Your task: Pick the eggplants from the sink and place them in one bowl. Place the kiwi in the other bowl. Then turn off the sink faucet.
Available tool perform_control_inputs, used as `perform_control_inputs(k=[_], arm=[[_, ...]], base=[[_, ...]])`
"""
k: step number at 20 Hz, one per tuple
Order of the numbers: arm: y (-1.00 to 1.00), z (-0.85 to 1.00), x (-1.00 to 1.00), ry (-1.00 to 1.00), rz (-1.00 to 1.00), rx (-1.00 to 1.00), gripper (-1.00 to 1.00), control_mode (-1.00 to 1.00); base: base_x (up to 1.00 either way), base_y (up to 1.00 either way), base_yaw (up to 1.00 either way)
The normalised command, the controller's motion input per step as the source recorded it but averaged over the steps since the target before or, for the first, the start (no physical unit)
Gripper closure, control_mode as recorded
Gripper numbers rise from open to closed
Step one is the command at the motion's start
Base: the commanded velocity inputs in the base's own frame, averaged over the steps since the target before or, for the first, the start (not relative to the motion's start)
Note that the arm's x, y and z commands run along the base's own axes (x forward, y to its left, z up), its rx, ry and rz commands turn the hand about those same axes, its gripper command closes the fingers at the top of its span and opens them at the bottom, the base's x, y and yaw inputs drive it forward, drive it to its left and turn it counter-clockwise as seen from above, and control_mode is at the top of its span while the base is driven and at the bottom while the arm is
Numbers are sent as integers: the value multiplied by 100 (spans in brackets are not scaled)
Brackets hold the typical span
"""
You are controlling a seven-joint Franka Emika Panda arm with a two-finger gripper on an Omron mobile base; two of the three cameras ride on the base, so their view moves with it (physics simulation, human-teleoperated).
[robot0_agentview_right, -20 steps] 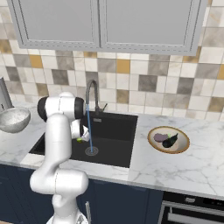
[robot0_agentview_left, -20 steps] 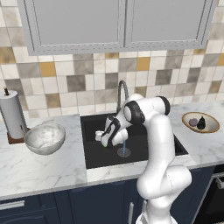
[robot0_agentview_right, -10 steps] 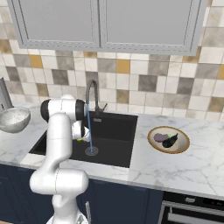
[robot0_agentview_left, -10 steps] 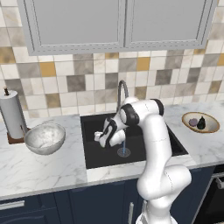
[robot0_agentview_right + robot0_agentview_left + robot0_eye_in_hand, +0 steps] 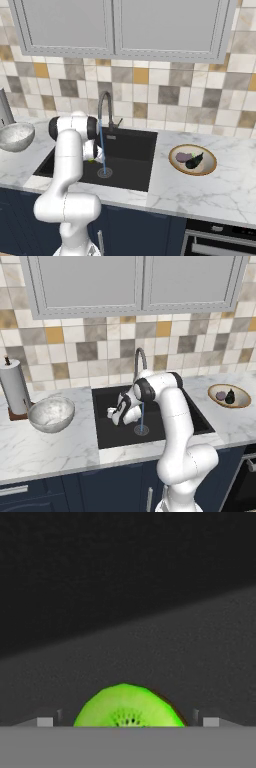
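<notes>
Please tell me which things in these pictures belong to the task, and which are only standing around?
Task things:
kiwi
eggplants
tan bowl
grey speckled bowl
sink
faucet
gripper

Only standing around:
paper towel roll
wall cabinets
oven

You see kiwi, bright green cut face, low in black sink. Both eggplants, mauve and black, lie in tan bowl. Grey speckled bowl left of sink. Faucet running.
</notes>
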Motion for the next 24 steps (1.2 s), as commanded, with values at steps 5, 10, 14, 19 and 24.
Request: perform_control_inputs(k=[5, 10, 14, 19, 24], arm=[[0, -17, 8, 0, -1, 0, -100, -100], [0, -3, 3, 0, 0, 0, 100, -100], [0, 0, 0, 0, 0, 0, 100, -100], [0, 46, -3, 0, 0, 0, 100, -100], [0, 52, -22, -8, 0, 0, 100, -100]], base=[[0, 0, 0], [0, 0, 0], [0, 0, 0], [0, 0, 0], [0, 0, 0]])
